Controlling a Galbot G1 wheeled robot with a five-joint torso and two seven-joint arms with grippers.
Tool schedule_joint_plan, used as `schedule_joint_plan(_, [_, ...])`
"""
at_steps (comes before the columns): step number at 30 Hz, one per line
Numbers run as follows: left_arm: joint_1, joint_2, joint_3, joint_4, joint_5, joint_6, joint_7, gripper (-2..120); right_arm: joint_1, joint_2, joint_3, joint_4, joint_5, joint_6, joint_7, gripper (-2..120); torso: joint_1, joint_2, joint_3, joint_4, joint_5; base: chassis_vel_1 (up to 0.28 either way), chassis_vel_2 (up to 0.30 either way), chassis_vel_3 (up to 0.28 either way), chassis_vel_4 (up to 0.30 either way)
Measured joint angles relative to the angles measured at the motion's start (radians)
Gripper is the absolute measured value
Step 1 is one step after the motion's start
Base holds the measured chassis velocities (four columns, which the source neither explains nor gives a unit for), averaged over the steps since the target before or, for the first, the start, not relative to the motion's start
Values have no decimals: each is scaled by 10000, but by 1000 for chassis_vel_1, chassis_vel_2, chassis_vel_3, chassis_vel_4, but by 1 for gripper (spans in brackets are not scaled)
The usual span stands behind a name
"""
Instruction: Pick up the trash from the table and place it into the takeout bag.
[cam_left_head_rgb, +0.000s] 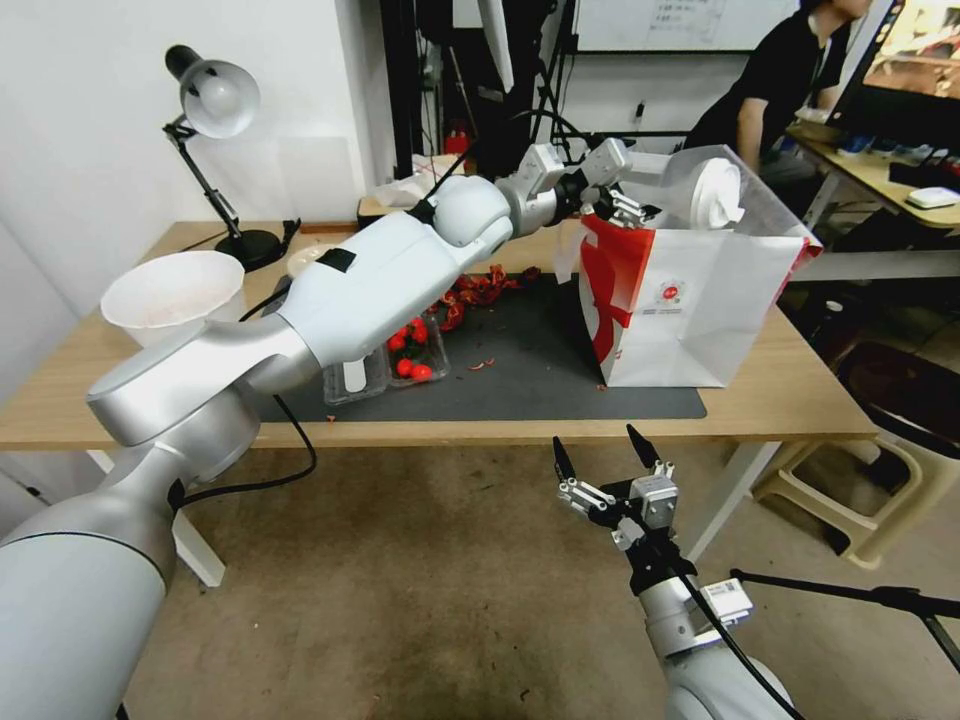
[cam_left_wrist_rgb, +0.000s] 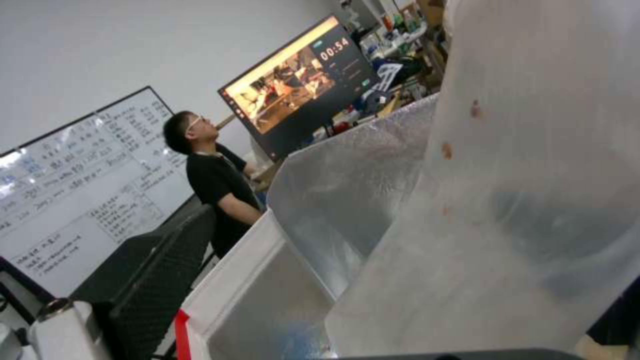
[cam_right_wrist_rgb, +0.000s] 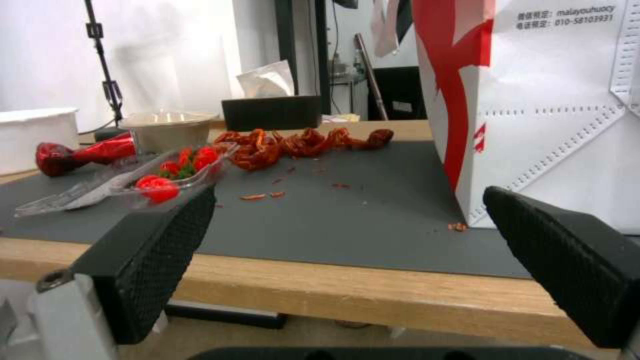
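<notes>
So my left end effector (cam_left_head_rgb: 628, 208) has let go of a translucent white-lidded plastic cup (cam_left_head_rgb: 712, 190) in the mouth of the boxy red-and-white paper takeout bag (cam_left_head_rgb: 690, 310), right end effector (cam_left_head_rgb: 608, 465) released, bench (cam_left_head_rgb: 770, 395) scraps remain.

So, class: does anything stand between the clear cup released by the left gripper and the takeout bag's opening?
Nothing visible does. The left gripper has let go of the clear cup at the takeout bag, whose foil-lined mouth lies open beside it.

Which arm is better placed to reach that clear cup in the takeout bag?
Left. The left gripper has let go of the clear cup at the open top of the takeout bag. The right gripper hangs open and empty, higher than the table and in front of its edge.
</notes>
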Motion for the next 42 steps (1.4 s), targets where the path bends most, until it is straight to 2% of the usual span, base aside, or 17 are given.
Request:
schedule_joint_plan(5, [-99,-21,29,33,12,111,157,100,-34,12,12,14,-1,2,4,100,0,0,0,2,0,0,0,0,0])
schedule_joint_plan(14, [-493,-219,42,380,396,779,1131,100,-18,37,-4,49,-13,3,11,100,0,0,0,0,0,0,0,0,0])
schedule_joint_plan(17, [-601,-249,41,482,464,872,1239,100,-21,38,-4,49,-13,3,12,100,0,0,0,1,0,0,0,0,0])
schedule_joint_plan(18, [-768,-310,-1,594,679,1035,1676,100,24,40,-23,45,-14,3,17,100,0,0,0,1,0,0,0,0,0])
schedule_joint_plan(23, [-859,-375,-47,687,872,1069,2058,100,89,50,-38,25,-12,3,33,100,0,0,0,0,1,0,0,0,0])
schedule_joint_plan(36, [-692,-249,-159,524,478,1015,1927,100,67,70,-35,-16,-6,7,27,100,0,0,0,0,0,0,0,0,0])
schedule_joint_plan(40, [-515,-94,-359,177,-64,1023,1520,100,64,84,-49,-29,-14,8,25,100,0,0,0,0,0,0,0,0,0])
schedule_joint_plan(42, [-294,26,-482,-161,-594,891,454,100,72,89,-55,-36,-14,8,24,100,0,0,0,3,0,0,0,0,0])
